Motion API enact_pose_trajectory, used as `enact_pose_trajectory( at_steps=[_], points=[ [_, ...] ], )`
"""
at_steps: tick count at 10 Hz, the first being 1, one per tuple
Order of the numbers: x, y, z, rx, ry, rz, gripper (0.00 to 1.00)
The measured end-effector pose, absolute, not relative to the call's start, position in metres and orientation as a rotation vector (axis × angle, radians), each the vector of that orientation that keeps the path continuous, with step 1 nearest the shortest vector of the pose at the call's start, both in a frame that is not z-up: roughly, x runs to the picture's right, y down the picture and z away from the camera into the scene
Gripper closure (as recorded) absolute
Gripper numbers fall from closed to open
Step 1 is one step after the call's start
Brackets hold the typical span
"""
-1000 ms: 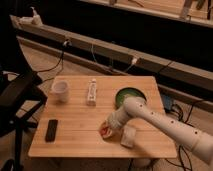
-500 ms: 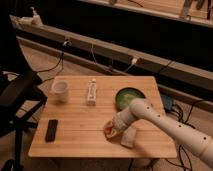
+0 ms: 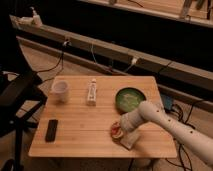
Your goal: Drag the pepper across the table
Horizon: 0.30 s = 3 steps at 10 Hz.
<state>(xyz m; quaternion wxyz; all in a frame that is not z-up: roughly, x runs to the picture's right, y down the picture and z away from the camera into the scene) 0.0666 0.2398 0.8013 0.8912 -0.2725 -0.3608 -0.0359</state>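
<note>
The arm [image 3: 172, 125] was a smooth white tube, thick and rounded, with small dark dots, perhaps screws or holes, spaced along its casing. It thickened towards four o'clock of the view. The gripper [image 3: 124, 136] at its end, at about five o'clock over the table, looked pale and blocky.

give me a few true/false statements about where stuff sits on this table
1. The end effector is at the pepper near the table's front edge. True.
2. The black phone lies beside the green bowl. False: it lies at the front left, far from the bowl.
3. The white tube lies between the white cup and the bowl. True.
4. The cup is tipped over. False: it stands upright.
</note>
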Motion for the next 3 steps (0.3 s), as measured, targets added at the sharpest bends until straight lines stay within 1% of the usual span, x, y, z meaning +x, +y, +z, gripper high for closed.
enact_pose_trajectory(
  at_steps=[3],
  points=[
    [0.0783,0.2402,0.797,-0.549,-0.729,-0.048,1.0]
  ],
)
